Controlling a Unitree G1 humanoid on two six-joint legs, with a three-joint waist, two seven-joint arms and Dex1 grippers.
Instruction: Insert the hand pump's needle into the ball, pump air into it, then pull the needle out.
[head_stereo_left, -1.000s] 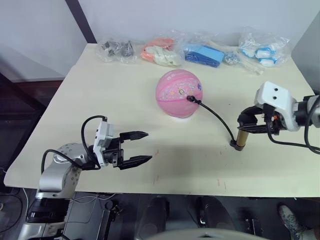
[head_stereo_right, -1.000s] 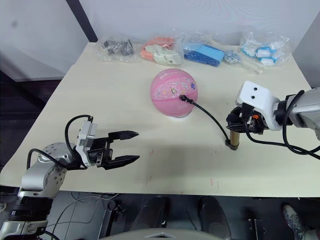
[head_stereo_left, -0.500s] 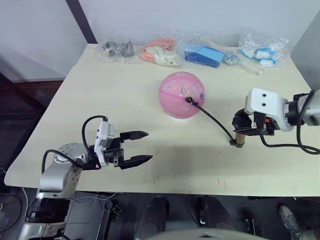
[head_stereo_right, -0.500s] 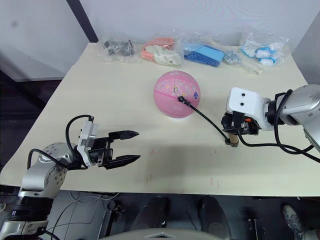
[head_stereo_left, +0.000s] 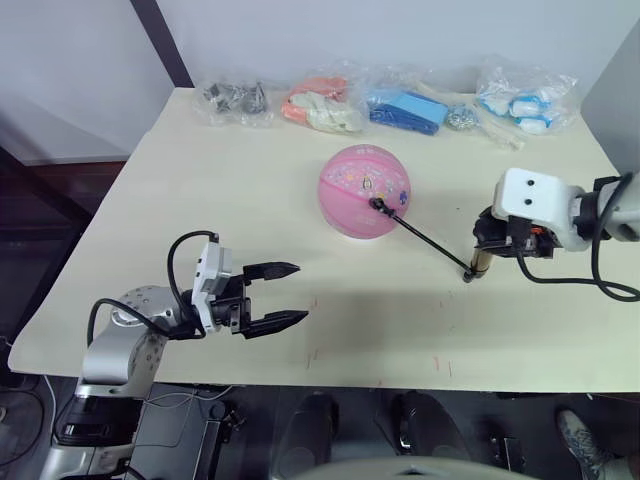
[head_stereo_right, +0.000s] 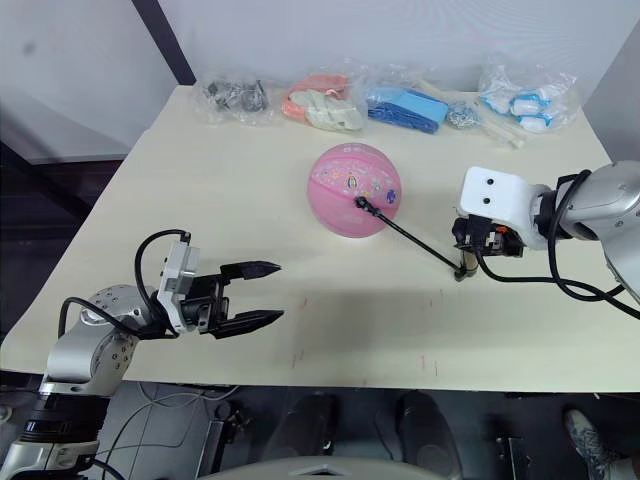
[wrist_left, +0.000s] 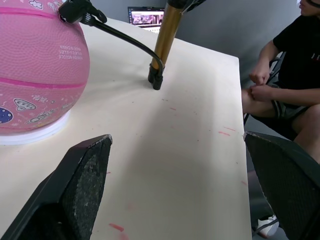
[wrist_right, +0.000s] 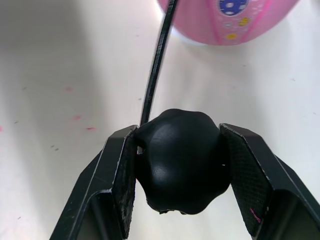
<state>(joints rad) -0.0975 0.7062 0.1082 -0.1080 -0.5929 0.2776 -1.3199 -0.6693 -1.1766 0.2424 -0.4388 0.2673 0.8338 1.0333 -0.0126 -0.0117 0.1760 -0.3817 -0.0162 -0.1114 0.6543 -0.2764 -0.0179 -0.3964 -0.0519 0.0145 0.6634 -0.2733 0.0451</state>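
The pink ball (head_stereo_left: 365, 192) rests on a white ring at the middle of the cream table (head_stereo_left: 200, 200). The black fitting (head_stereo_left: 378, 203) of the needle sits against the ball's right side, and the pin itself is hidden. A thin black hose (head_stereo_left: 425, 240) runs straight from there to the foot of the hand pump (head_stereo_left: 481, 263), which stands upright on the table. My right gripper (wrist_right: 180, 135) is shut on the pump's black handle (wrist_right: 181, 162). My left gripper (head_stereo_left: 288, 297) is open and holds nothing, near the front left, well apart from the ball (wrist_left: 35, 65).
Several clear bags of small items line the far edge: (head_stereo_left: 232, 97), (head_stereo_left: 320, 103), (head_stereo_left: 408, 108), (head_stereo_left: 525, 100). In the left wrist view a person (wrist_left: 295, 65) sits past the table's right side.
The ball rolled a little to the right. My right gripper shifted the pump slightly, and the hose went from a sagging curve to a straight line. The left arm stayed put.
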